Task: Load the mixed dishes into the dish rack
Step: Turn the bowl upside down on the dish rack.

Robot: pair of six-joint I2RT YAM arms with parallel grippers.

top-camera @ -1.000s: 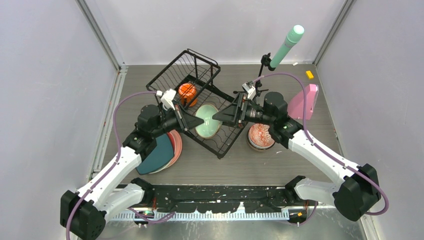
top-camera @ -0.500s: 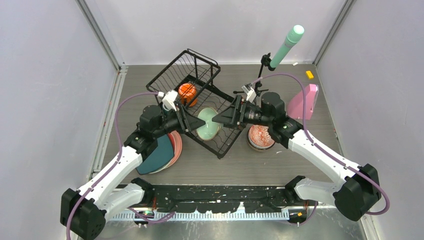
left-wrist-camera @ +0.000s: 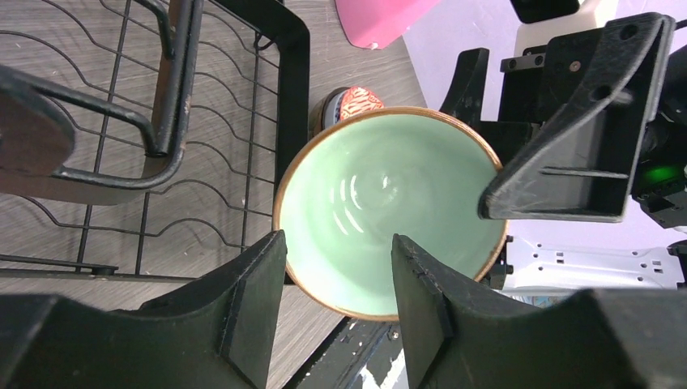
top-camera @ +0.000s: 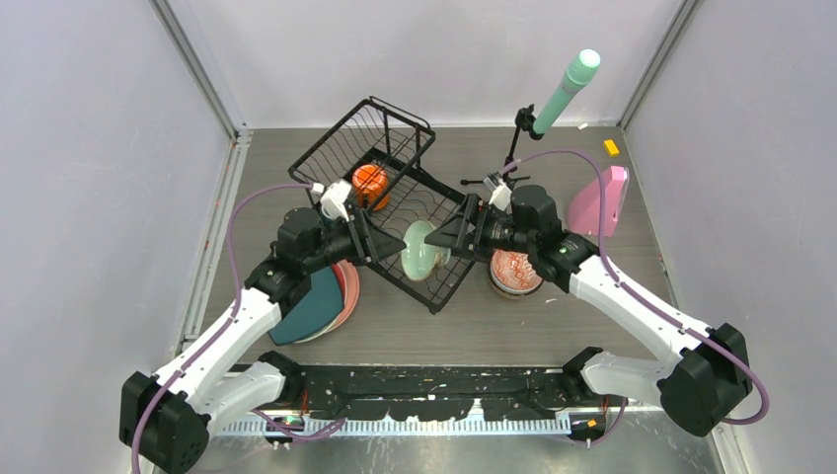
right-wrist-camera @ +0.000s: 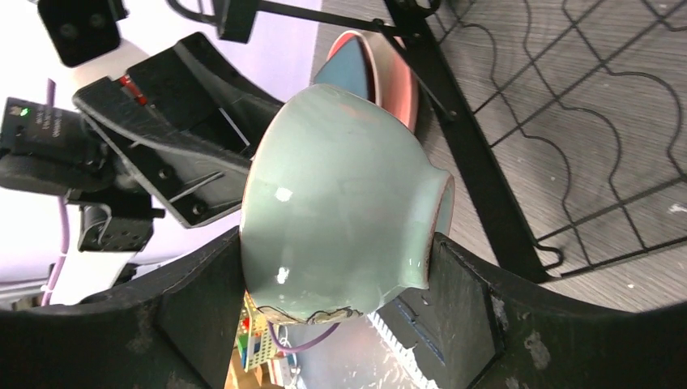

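A mint bowl (top-camera: 419, 250) is held on edge above the low tray part of the black wire dish rack (top-camera: 395, 148). My right gripper (top-camera: 437, 237) is shut on it, one finger at the rim, one at the foot; the right wrist view shows the bowl (right-wrist-camera: 340, 203) between both fingers (right-wrist-camera: 336, 251). My left gripper (top-camera: 388, 247) is open just left of the bowl, facing its mint inside (left-wrist-camera: 389, 211), fingers (left-wrist-camera: 336, 267) apart. An orange mug (top-camera: 370, 180) sits in the rack. A teal plate (top-camera: 311, 306) lies on pink plates (top-camera: 347, 286) left of the rack.
A red-patterned bowl (top-camera: 515, 269) sits right of the rack under my right arm. A pink wedge (top-camera: 600, 202) and a mint cylinder on a tripod (top-camera: 568, 89) stand at the back right. A small yellow block (top-camera: 612, 148) lies near the right wall.
The mint bowl has tipped a little further on edge. My right gripper has come down with it; the left gripper stays close beside it.
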